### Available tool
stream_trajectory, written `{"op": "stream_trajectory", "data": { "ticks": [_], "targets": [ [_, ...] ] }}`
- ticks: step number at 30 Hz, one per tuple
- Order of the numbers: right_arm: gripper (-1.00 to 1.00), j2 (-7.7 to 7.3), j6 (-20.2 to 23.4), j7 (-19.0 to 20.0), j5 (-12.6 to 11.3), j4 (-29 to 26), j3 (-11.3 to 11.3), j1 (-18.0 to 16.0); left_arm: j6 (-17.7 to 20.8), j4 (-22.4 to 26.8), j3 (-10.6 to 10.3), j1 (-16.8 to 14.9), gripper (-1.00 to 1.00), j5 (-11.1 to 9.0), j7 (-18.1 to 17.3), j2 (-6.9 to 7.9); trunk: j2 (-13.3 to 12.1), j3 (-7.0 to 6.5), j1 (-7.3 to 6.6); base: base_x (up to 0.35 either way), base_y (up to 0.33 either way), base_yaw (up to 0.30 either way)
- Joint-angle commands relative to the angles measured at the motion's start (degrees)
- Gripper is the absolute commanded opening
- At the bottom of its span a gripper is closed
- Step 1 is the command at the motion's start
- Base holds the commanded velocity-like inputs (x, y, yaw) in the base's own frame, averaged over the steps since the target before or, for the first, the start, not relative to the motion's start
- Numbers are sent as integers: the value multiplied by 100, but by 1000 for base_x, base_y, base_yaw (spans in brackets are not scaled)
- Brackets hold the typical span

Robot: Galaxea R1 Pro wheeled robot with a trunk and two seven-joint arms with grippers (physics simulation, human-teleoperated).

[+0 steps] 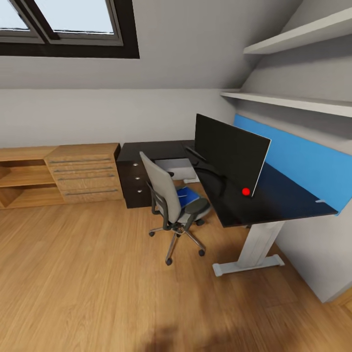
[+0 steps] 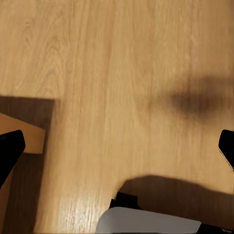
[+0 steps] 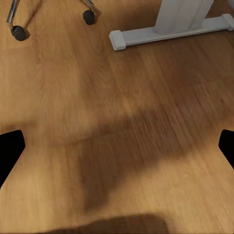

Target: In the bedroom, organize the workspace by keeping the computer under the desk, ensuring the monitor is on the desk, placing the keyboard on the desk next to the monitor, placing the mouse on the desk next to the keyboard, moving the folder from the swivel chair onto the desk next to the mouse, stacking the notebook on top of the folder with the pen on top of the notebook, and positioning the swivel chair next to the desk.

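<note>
Monitor [image 1: 230, 152] stands on the black counter [image 1: 274, 198]; the blue folder [image 1: 188, 196] lies on the swivel chair [image 1: 168, 203] drawn up beside it. Both end effectors, left [image 2: 117, 148] and right [image 3: 117, 146], hang spread apart above the oak floor [image 1: 98, 278].

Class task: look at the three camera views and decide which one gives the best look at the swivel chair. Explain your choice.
The head view: it shows the whole swivel chair, with its grey back, black armrest and star base, and the blue folder on its seat, close by the desk. The right wrist view catches two castors and base spokes above oak floor.
</note>
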State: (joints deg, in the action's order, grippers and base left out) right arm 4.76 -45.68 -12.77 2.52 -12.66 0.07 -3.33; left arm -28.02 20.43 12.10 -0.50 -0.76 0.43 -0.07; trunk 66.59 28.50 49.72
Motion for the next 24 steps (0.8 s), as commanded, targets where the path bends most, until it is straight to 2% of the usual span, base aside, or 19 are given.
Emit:
{"op": "stream_trajectory", "data": {
  "ticks": [1, 3, 4, 5, 6, 9, 10, 11, 12, 13, 14, 15, 16, 17, 18, 19, 21, 23, 24],
  "targets": [
    [100, -1, -14, -34, 28, -8, 2, -3, 112, 128, 6, -2, 100, -8, 6, -3, 45, 24, 23, 0, 0, 0],
    [100, -6, -21, -29, 31, -64, 3, -5, 598, 641, 18, -3, 100, -17, 5, -12, 125, 60, 66, 0, 0, 0],
    [100, 99, 450, -73, 40, -1222, 2, -93, 4137, 3725, 3, -9, 100, -170, 282, -429, 165, 78, 88, 0, 0, 0],
    [100, 107, 599, -73, 39, -1363, 2, -124, 4418, 3964, -6, -18, 100, -173, 366, -477, 205, 96, 110, 0, 0, 0],
    [100, 118, 950, -74, 39, -1636, 2, -216, 4911, 4401, -35, -99, 100, -175, 556, -590, 245, 114, 132, 0, 0, 0],
    [100, 129, 1546, -75, 38, -2019, 2, -419, 5497, 4848, -134, -400, 100, -169, 891, -770, 366, 168, 198, 0, 0, 0],
    [100, 132, 1943, -75, 38, -2239, 2, -581, 5828, 4968, -241, -702, 100, -166, 1139, -854, 406, 186, 220, 0, 0, 0],
    [100, 134, 2135, -76, 37, -2332, 2, -674, 5985, 4965, -301, -880, 100, -165, 1268, -884, 446, 204, 242, 0, 0, 0],
    [100, 140, 2714, -76, 33, -2552, 2, -1051, 6412, 4648, -461, -1574, 100, -170, 1660, -947, 486, 222, 264, 0, 0, 0],
    [100, 141, 2888, -76, 32, -2600, 2, -1187, 6512, 4472, -497, -1820, 100, -171, 1766, -960, 526, 240, 286, 0, 0, 0],
    [100, 144, 3226, -76, 31, -2662, 2, -1488, 6654, 3992, -546, -2348, 100, -176, 1928, -984, 566, 258, 308, 0, 0, 0],
    [100, 146, 3396, -76, 31, -2680, 4, -1652, 6703, 3705, -563, -2624, 100, -178, 1987, -993, 606, 276, 330, 0, 0, 0],
    [100, 150, 3738, -73, 30, -2695, 6, -1999, 6771, 3099, -587, -3176, 100, -186, 2073, -993, 646, 294, 352, 0, 0, 0],
    [100, 153, 3907, -72, 30, -2696, 7, -2171, 6795, 2818, -596, -3437, 100, -195, 2103, -993, 686, 311, 374, 0, 0, 0],
    [100, 158, 4233, -70, 28, -2688, 8, -2493, 6829, 2388, -605, -3894, 100, -230, 2144, -993, 727, 329, 396, 0, 0, 0],
    [100, 159, 4384, -70, 25, -2683, 9, -2639, 6837, 2248, -608, -4074, 100, -260, 2158, -993, 767, 347, 418, 0, 0, 0],
    [100, 170, 4897, -65, 6, -2671, 10, -3080, 6850, 2045, -601, -4493, 100, -503, 2192, -993, 847, 383, 462, 0, 0, 0],
    [100, 215, 5201, -59, -14, -2669, 10, -3310, 6842, 2039, -610, -4664, 100, -836, 2206, -993, 927, 419, 506, 0, 0, 0],
    [100, 267, 5284, -59, -18, -2675, 11, -3372, 6835, 2037, -614, -4706, 100, -941, 2212, -993, 967, 437, 528, 0, 0, 0]
  ]
}}
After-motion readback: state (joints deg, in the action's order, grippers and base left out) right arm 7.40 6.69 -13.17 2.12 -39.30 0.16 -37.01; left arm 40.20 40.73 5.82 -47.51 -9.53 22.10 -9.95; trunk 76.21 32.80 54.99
